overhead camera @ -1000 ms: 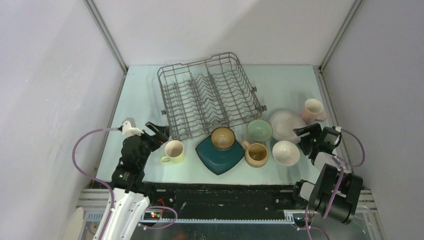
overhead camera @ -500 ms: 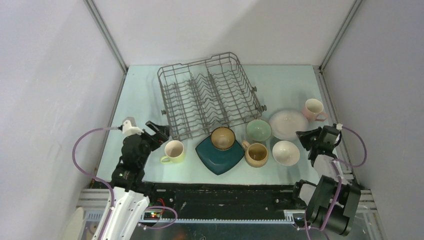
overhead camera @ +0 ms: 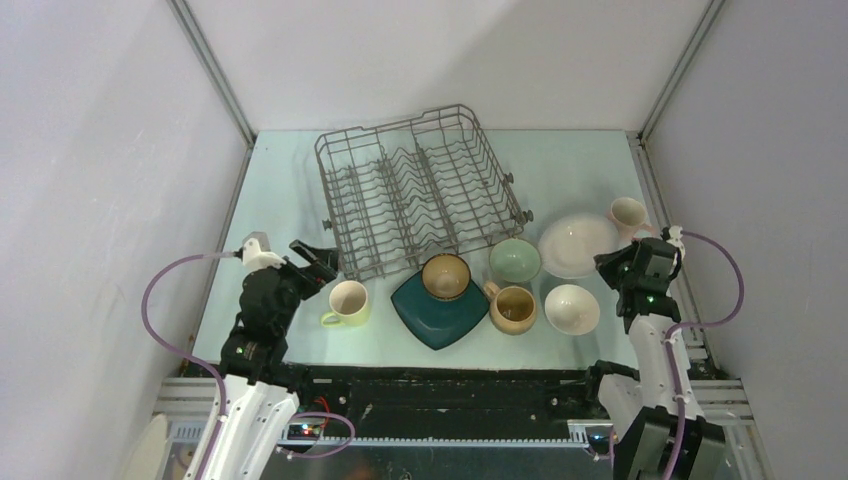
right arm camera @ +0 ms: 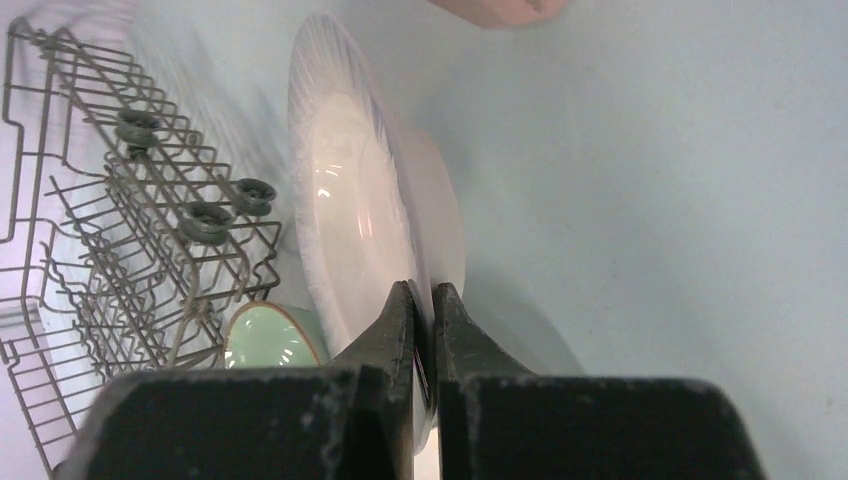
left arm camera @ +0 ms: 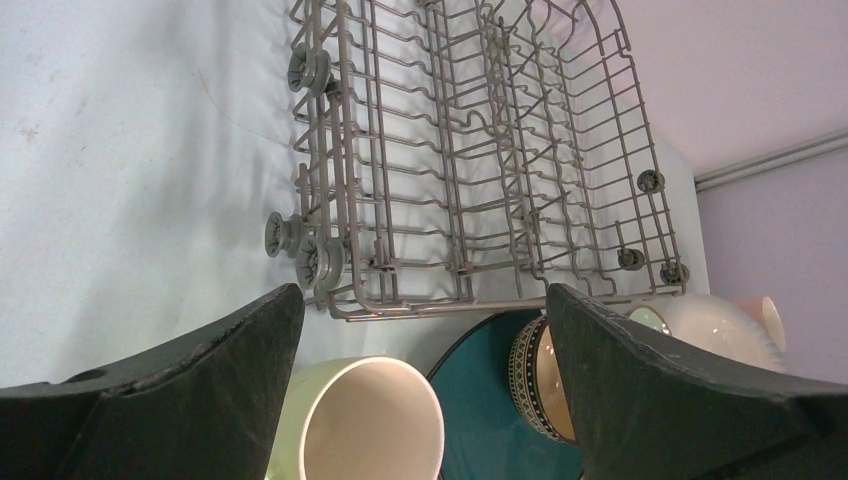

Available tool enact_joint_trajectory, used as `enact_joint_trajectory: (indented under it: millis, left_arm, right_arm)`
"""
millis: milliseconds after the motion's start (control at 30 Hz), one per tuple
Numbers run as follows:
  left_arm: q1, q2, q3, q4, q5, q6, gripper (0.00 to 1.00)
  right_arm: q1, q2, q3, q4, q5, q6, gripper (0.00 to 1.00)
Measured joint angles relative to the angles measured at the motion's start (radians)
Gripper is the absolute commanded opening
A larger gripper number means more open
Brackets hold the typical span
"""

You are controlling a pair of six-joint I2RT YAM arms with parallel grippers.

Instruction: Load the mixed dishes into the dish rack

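Pinching the near-right rim of the white round plate [right arm camera: 345, 200], just right of the dish rack [overhead camera: 420, 190], the right gripper [right arm camera: 422, 298] seems set to lift it and stand it upright inside, while the left gripper [overhead camera: 318, 262] gapes by the yellow mug [overhead camera: 347, 302].

Dish rack [overhead camera: 420, 190]: grey wire. Square plate [overhead camera: 435, 322]: dark teal. Brown bowl [overhead camera: 446, 275]: tan inside, dark outer band with a pale dotted pattern. Green bowl [overhead camera: 516, 260]: pale. White bowl [overhead camera: 572, 307]: plain. Round plate [overhead camera: 575, 245]: glossy white. Yellow mug [overhead camera: 347, 302]: cream inside. Tan mug [overhead camera: 514, 308]. Pink mug [overhead camera: 627, 213]. Table [overhead camera: 290, 180]: pale mint.
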Motion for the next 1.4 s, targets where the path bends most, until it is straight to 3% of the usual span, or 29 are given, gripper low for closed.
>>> enact_joint_trajectory:
  millis: [167,400,833,1133,1400]
  left_arm:
    - [0.0,0.0,0.0,0.0,0.004,0.0,0.98]
    - [0.0,0.014,0.0,0.001,0.016,0.0,0.98]
    - [0.0,0.12,0.035,0.022,0.054,0.016,0.98]
    - [0.0,0.219,0.058,0.016,-0.094,0.007,0.98]
    - [0.0,0.411,0.08,0.098,-0.129,0.024,0.98]
  right_arm:
    - [0.077,-0.022,0.078,-0.057,0.058,-0.053,0.0]
    - [0.319,-0.075,0.211,-0.158,0.321,-0.175,0.0]
    - [0.535,-0.086,0.339,-0.193,0.677,-0.383,0.0]
    - [0.698,0.057,0.51,-0.108,0.709,-0.481,0.0]
    - [0.83,0.325,0.695,0.009,0.667,-0.535,0.0]
